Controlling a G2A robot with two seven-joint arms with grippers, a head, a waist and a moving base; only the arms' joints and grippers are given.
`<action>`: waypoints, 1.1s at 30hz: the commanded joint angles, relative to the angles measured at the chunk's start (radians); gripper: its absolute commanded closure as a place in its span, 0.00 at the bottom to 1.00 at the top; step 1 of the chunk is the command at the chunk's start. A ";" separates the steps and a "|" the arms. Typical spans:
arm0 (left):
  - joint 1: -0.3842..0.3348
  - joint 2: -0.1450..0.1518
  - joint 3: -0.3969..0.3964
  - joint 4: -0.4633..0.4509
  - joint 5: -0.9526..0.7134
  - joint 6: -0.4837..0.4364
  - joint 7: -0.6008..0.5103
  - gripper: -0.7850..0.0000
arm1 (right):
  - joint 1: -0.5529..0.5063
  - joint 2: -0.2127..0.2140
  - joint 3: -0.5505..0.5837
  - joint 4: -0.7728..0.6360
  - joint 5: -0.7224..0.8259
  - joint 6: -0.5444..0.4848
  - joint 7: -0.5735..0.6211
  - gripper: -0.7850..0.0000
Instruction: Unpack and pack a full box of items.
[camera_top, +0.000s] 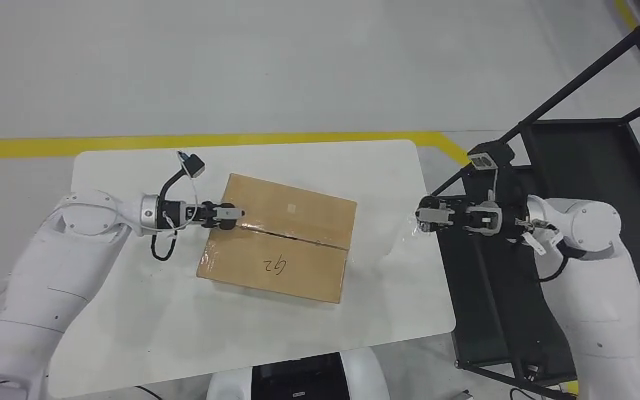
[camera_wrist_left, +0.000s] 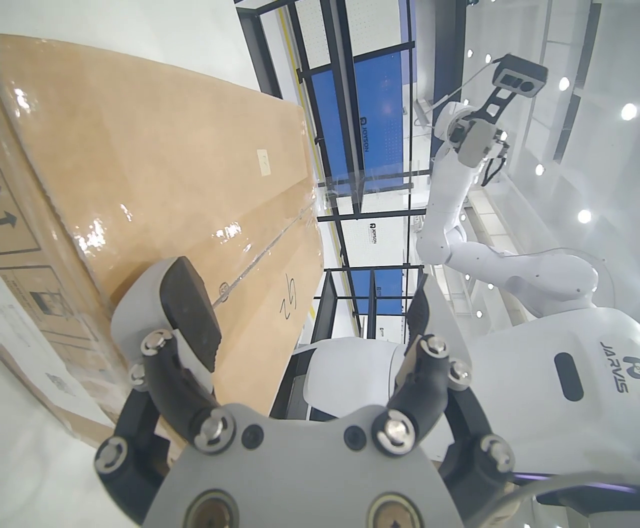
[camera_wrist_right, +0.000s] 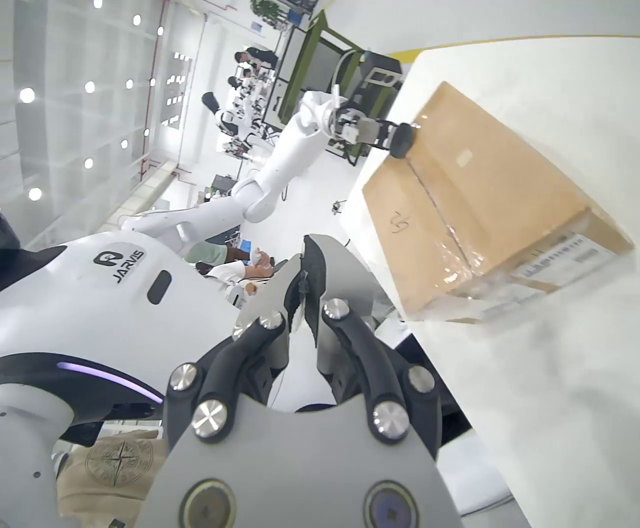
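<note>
A closed cardboard box (camera_top: 280, 237) lies in the middle of the white table (camera_top: 130, 310), its top seam taped and a number written on it. My left gripper (camera_top: 228, 213) is open at the box's left end, with one pad (camera_wrist_left: 190, 307) over the top by the seam (camera_wrist_left: 260, 255) and the other finger (camera_wrist_left: 419, 312) off the box. My right gripper (camera_top: 425, 216) hangs shut near the table's right edge, apart from the box (camera_wrist_right: 480, 200). Crinkled clear tape (camera_wrist_right: 450, 297) hangs from its fingertips.
A black metal cart (camera_top: 520, 300) stands close against the table's right side, under the right arm. A yellow floor line (camera_top: 200, 143) runs behind the table. Bare tabletop lies in front of the box and on either side of it.
</note>
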 joint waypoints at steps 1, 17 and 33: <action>0.001 -0.002 0.002 -0.002 0.003 0.000 -0.002 0.00 | 0.032 -0.004 -0.048 -0.013 0.016 0.002 -0.018 1.00; 0.012 -0.009 -0.013 0.008 -0.003 -0.015 -0.022 0.00 | 0.306 -0.074 -0.504 0.049 -0.002 -0.022 -0.243 1.00; 0.010 -0.018 -0.024 0.012 -0.020 -0.018 -0.043 0.00 | 0.428 -0.142 -0.756 0.162 -0.162 -0.021 -0.437 1.00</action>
